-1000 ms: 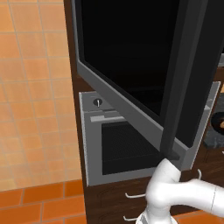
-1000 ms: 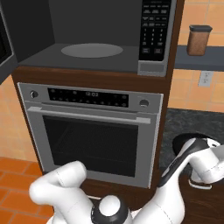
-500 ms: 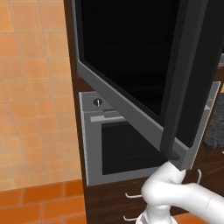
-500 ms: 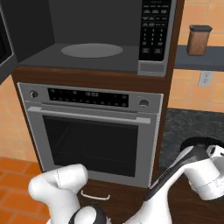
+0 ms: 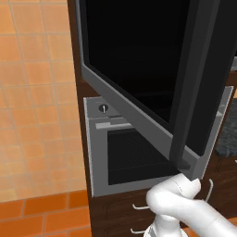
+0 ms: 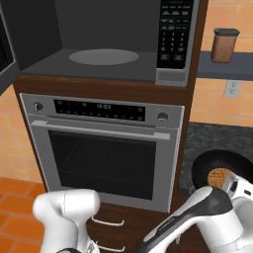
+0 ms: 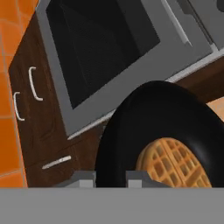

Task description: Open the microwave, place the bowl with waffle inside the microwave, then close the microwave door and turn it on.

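Note:
The microwave (image 6: 108, 29) stands open above the oven, its glass turntable bare. Its door (image 5: 139, 69) is swung wide to the left, with the dark bar handle (image 5: 194, 83) nearest the camera. The bowl with waffle (image 6: 207, 165) is low on the right by the dark counter, with the golden waffle (image 6: 220, 177) inside. In the hand view the bowl (image 7: 131, 127) is large and close, and my gripper (image 7: 110, 178) is shut on its near rim, one fingertip on each side of the wall. The waffle (image 7: 175, 164) lies just past the fingers.
A silver oven (image 6: 104, 148) sits directly under the microwave, with wooden drawers (image 7: 33, 83) below it. A brown canister (image 6: 225, 45) stands on a shelf at the right, above the dark counter (image 6: 202, 138). The open door sticks far out into the room on the left.
My arm's links have sunk and swung leftward in the right base view, and the bowl with its waffle now shows beside the hand. The microwave door has not moved.

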